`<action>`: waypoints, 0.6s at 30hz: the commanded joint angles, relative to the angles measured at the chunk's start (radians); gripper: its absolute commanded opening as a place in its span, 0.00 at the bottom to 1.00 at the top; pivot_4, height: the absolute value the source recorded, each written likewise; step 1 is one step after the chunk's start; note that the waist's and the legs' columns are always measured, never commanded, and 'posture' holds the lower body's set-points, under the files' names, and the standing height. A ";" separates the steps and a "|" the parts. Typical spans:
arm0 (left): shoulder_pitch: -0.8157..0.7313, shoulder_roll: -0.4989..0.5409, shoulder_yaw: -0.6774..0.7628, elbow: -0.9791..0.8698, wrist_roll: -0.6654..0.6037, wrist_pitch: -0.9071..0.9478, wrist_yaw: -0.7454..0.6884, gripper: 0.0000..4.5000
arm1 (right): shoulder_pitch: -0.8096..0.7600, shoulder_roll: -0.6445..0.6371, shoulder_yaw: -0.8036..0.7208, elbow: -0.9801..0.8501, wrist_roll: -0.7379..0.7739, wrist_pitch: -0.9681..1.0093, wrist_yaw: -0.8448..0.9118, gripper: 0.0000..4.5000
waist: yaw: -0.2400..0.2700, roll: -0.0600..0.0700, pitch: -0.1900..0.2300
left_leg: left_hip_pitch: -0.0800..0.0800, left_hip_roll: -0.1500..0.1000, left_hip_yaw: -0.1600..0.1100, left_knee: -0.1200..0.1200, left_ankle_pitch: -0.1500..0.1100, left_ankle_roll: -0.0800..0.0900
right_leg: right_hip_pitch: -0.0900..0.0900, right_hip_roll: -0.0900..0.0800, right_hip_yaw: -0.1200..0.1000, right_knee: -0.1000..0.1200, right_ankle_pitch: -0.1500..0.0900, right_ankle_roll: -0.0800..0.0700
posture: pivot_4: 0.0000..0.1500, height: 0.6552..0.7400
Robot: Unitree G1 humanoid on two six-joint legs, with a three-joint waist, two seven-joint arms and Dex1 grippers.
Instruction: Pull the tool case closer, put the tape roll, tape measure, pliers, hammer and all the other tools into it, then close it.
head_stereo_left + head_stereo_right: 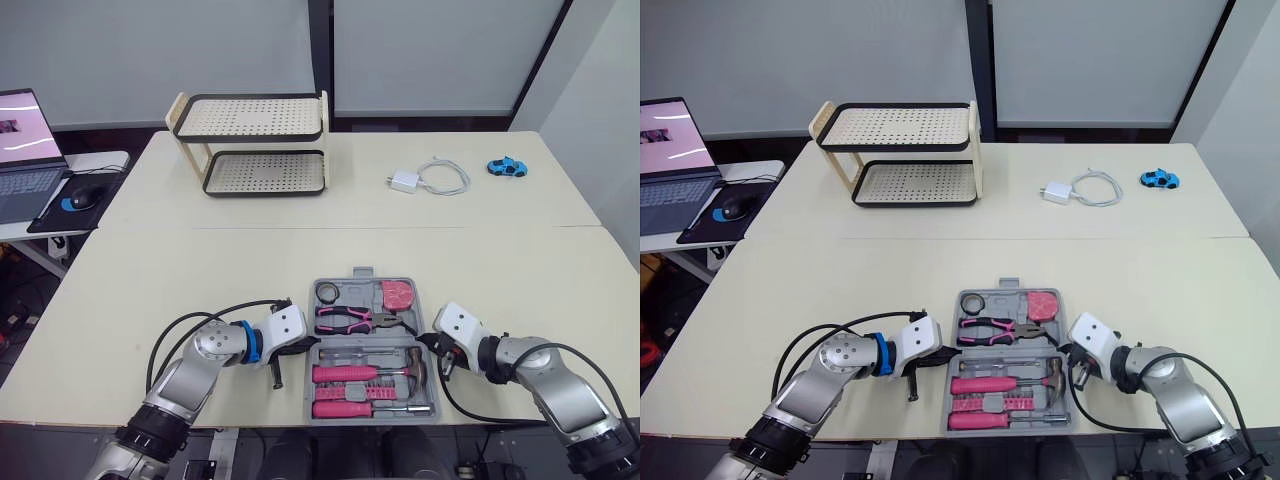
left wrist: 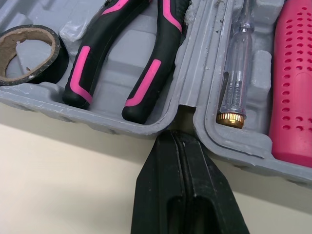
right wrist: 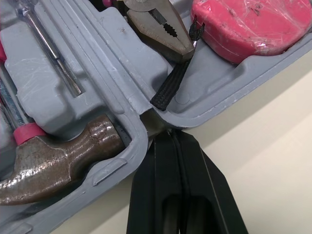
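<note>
Left gripper [image 2: 179,139], right gripper [image 3: 170,136]: fingers together at tool case [image 2: 204,73] hinge notches.
I see tape roll [image 2: 27,53], pliers [image 2: 122,53], tape measure [image 3: 248,27], hammer [image 3: 63,156] inside.

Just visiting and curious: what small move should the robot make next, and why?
Probably fold the far half of the tool case over the near half. The tape roll, pliers, tape measure and hammer all sit inside, yet the case lies open flat. The left gripper and right gripper are shut, tips at the hinge notches on either side.
</note>
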 commanded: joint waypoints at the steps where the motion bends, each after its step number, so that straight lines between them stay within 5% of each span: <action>1: -0.005 -0.017 -0.026 -0.028 -0.006 -0.016 -0.008 0.00 | -0.008 0.024 0.053 -0.051 0.020 -0.007 0.039 0.00 | 0.000 0.000 0.000 | 0.000 0.000 0.000 0.000 0.000 0.000 | 0.000 0.000 0.000 0.000 0.000 0.000 | 1.00 1.00; 18: -0.030 -0.023 -0.011 0.012 -0.003 -0.043 0.003 0.00 | 0.093 -0.088 -0.094 -0.154 0.045 0.065 0.023 0.00 | 0.008 0.001 0.000 | -0.001 -0.001 0.000 0.000 0.000 0.000 | 0.000 -0.001 0.000 0.000 0.000 0.000 | 1.00 1.00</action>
